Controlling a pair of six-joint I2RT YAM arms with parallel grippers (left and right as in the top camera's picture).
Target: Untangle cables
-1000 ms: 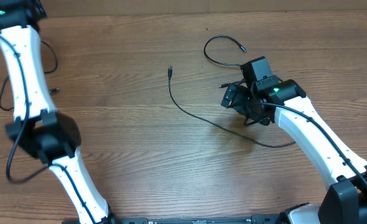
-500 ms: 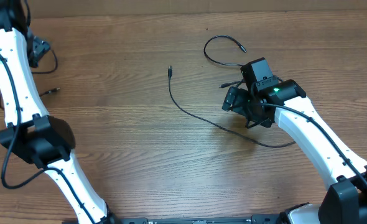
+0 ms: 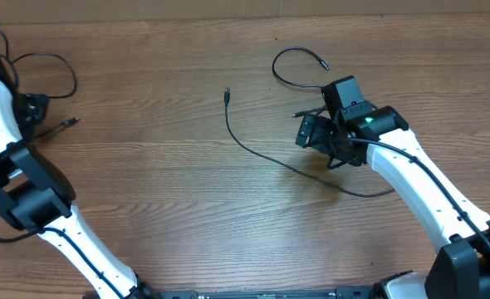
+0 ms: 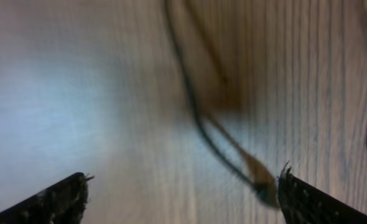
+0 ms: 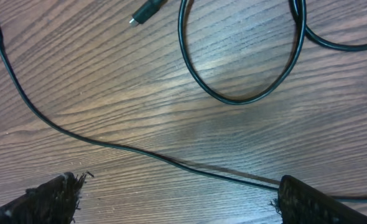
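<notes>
Three thin black cables lie apart on the wooden table (image 3: 170,216). A long cable (image 3: 262,156) runs from its plug (image 3: 227,94) to under my right arm. A short looped cable (image 3: 288,53) lies behind my right gripper (image 3: 306,131), which hovers open over the long cable (image 5: 140,152), nothing between its fingers (image 5: 53,199). The loop (image 5: 239,96) and a small plug (image 5: 147,11) show ahead of it. At the far left, my left gripper (image 3: 36,109) stands open beside a third cable (image 3: 60,125). That cable (image 4: 202,124) is blurred, its plug (image 4: 261,180) close to the right finger (image 4: 320,202).
The left arm's white links (image 3: 71,241) cross the front left of the table, and the right arm (image 3: 419,191) crosses the front right. A black cord (image 3: 62,62) loops near the table's back left edge.
My left arm has swung and its gripper has come forward along the left edge to the third cable's plug. The right gripper and the other cables have stayed put.
</notes>
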